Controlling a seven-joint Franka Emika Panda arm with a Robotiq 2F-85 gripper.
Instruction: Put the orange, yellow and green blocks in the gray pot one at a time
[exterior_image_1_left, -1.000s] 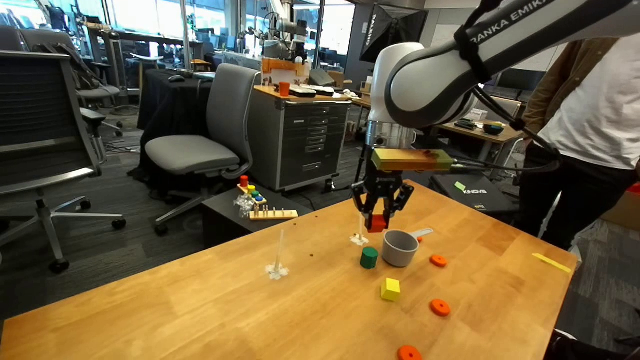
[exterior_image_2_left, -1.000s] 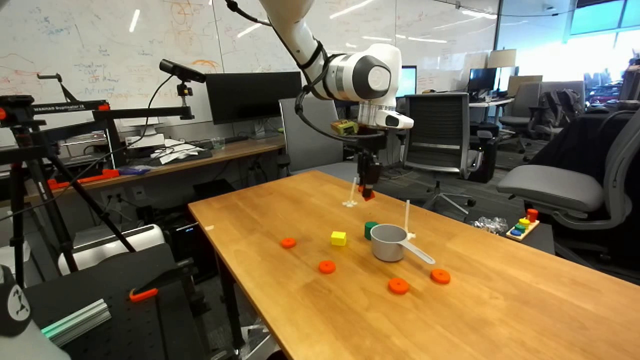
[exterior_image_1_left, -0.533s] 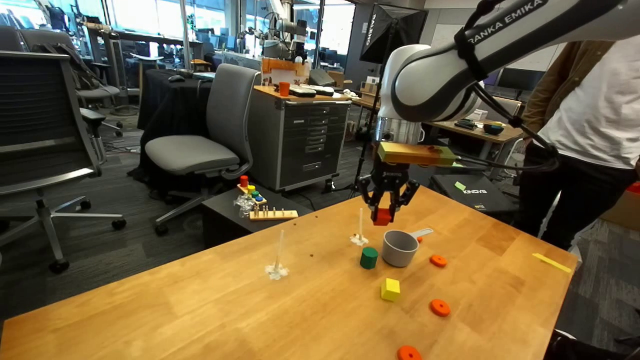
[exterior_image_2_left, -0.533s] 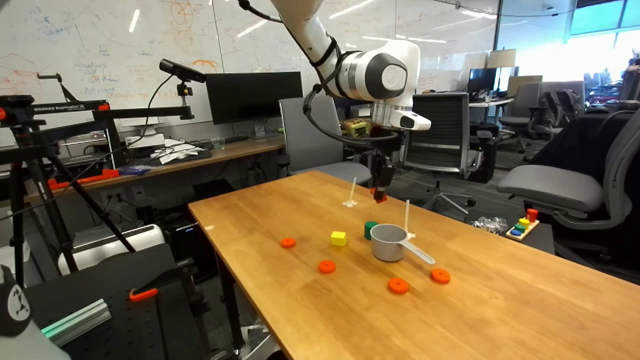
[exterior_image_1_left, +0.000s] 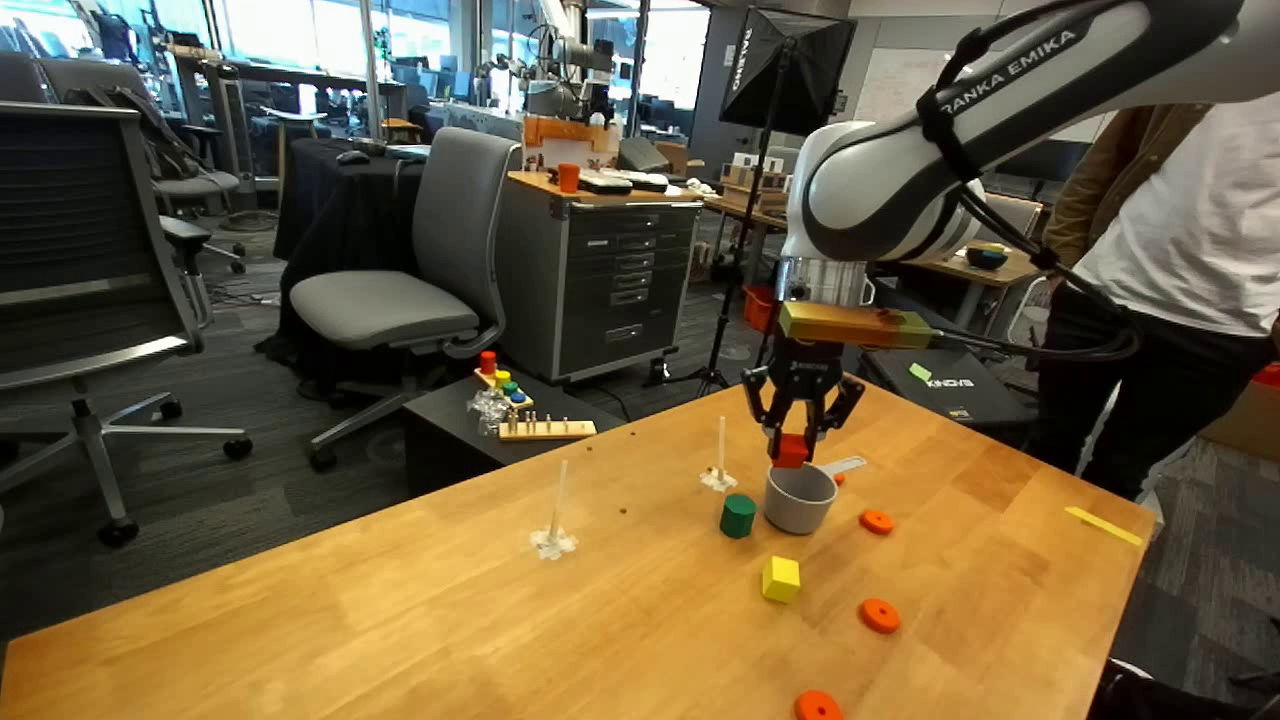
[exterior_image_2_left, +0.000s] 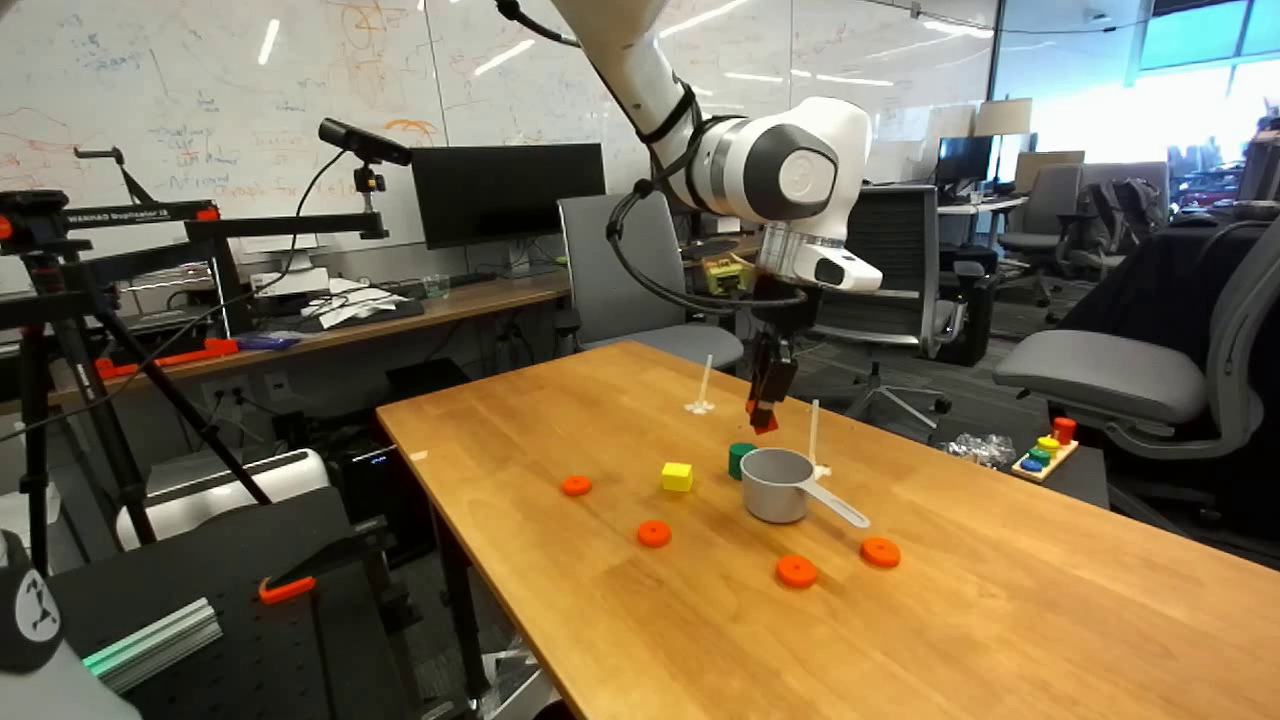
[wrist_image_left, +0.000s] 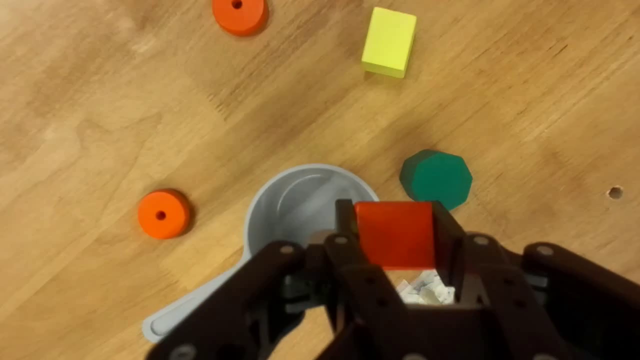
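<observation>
The orange block (wrist_image_left: 395, 240), gripped by the tool (exterior_image_1_left: 793, 448), hangs near the gray pot (exterior_image_1_left: 797, 516), higher than its rim. The green block (wrist_image_left: 442, 180) stands just beside the pot, the yellow block (wrist_image_left: 389, 41) farther off, well in from the corners of the desk (exterior_image_1_left: 400, 620). Two thin sticks (exterior_image_2_left: 814, 430) stand nearer a long edge.

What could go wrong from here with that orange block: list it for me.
1. In the wrist view, the orange block overlaps the edge of the gray pot; if the gripper opened here, the block might strike that edge or miss.
2. The green block stands close beside the pot, so a stray drop could knock it.
3. A thin upright peg is near the pot too; the gripper might brush it if it drifts that way.
</observation>
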